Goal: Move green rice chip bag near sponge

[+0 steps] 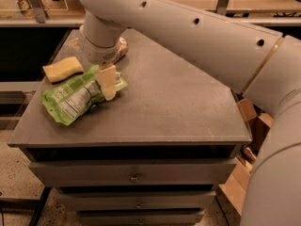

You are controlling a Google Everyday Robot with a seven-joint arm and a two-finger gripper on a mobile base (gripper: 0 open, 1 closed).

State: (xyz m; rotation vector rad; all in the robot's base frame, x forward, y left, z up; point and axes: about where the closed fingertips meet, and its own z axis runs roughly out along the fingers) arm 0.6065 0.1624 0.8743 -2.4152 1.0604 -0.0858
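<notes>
The green rice chip bag (70,99) lies flat on the grey tabletop at the front left, label side up. The pale-yellow sponge (62,69) lies just behind the bag's left half, close to it with a small gap. My gripper (107,89) points down over the bag's right end, hanging from the big white arm that crosses the view from the right. I cannot tell if it touches the bag.
A crushed gold-silver can (121,48) lies behind the gripper, partly hidden by the wrist. The table (178,102) is a grey cabinet top with drawers below. Its left and front edges are close to the bag. Cardboard boxes (251,121) stand at the right.
</notes>
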